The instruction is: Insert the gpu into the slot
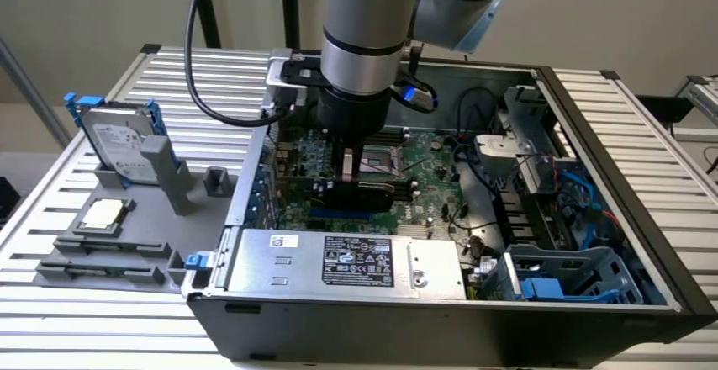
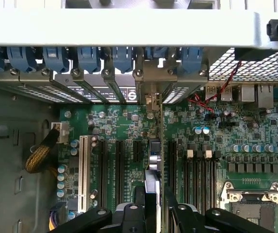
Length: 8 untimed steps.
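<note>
While the arm stood nearly plumb over the open computer case, wrist pointing straight down, you had the gripper clamped on the gpu — one finger against each face of the card. Through the wrist view you looked along the card's edge: the gpu ran edge-on between the dark fingers of the gripper, and its silver end reached toward the row of slot covers.

In the exterior view the card sat near the centre of the green motherboard. The blue slot showed just at its six o'clock side, and you could not tell whether the two touched. At six o'clock from the board lay the power supply, its black-and-white label too small to read. Out at nine o'clock from the case, a hard drive stood upright in a grey holder — its sticker's print likewise illegible.
</note>
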Each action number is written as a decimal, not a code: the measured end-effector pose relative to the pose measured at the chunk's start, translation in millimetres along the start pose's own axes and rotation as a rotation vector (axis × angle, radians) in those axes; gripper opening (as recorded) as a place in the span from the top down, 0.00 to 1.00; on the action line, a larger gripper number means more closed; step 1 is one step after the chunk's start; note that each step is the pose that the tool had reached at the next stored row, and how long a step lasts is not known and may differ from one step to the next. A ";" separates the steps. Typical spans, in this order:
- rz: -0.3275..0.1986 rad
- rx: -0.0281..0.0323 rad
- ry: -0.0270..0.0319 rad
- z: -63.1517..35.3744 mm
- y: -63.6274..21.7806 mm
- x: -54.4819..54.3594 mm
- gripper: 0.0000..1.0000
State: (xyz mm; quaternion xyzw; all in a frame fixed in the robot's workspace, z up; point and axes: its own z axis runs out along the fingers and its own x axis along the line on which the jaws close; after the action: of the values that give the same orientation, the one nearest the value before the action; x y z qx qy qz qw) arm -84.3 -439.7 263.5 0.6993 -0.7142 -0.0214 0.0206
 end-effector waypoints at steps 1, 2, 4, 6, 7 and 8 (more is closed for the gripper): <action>0.000 -0.0001 -0.0001 0.4 0.0 0.0 0.74; 0.000 -0.0004 0.0000 0.7 0.0 0.0 0.74; 0.000 -0.0017 0.0002 1.0 0.0 0.0 0.74; 0.000 -0.0025 0.0001 1.2 0.0 0.0 0.74; 0.000 -0.0026 0.0001 1.3 -0.1 0.0 0.74; 0.000 -0.0028 0.0000 1.4 -0.1 0.0 0.74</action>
State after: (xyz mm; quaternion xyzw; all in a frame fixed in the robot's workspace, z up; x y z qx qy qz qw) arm -84.3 -439.7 262.1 0.6993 -0.7141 -0.0224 0.0216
